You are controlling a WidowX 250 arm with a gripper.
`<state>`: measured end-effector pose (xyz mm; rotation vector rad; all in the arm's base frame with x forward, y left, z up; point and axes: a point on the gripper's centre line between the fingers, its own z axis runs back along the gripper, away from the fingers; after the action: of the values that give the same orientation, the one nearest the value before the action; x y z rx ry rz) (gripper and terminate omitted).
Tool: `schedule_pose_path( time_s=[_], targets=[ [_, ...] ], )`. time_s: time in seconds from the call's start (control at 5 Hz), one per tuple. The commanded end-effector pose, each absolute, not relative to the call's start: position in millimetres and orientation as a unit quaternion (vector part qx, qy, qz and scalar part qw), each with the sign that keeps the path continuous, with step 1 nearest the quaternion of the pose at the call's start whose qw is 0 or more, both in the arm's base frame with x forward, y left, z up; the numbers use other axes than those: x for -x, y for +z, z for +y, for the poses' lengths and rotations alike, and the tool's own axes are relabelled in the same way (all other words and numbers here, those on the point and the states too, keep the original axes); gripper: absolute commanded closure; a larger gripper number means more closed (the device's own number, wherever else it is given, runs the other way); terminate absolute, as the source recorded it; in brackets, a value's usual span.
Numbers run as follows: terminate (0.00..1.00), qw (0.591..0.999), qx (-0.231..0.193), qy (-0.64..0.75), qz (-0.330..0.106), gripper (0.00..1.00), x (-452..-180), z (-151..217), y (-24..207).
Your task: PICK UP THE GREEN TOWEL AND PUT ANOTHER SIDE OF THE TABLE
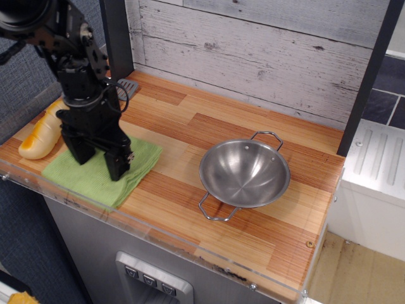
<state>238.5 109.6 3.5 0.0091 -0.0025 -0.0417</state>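
A lime-green folded terry towel [95, 172] is pinned at the near left edge of the striped wooden table [209, 215] by a black robot gripper [97, 163].

The fingers are spread wide and planted on the cloth, nothing visibly clamped. The towel is judged light, soft and limp; a pinch at a folded edge should be favoured. A yellow bread-shaped toy [42, 130] lies just left; a steel two-handled bowl [244, 173] stands well apart, right.

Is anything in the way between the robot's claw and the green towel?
No. The black gripper stands right on the lime-green folded terry towel, with nothing visible between them. The yellow bread-shaped toy lies beside the towel, not in the way.
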Motion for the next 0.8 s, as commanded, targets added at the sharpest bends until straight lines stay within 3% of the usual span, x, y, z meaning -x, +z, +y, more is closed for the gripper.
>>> schedule_pose_path(
  time_s=[0.0, 0.2, 0.6],
  targets=[
    [0.0, 0.999, 0.048, 0.001, -0.026, 0.0, -262.8, 108.5, 30.3],
    [0.0, 0.996, 0.062, 0.002, -0.056, 0.0, -273.2, 104.8, 56.4],
    [0.0, 0.994, 0.032, -0.021, -0.1, 0.0, -249.5, 101.1, 103.1]
  ],
)
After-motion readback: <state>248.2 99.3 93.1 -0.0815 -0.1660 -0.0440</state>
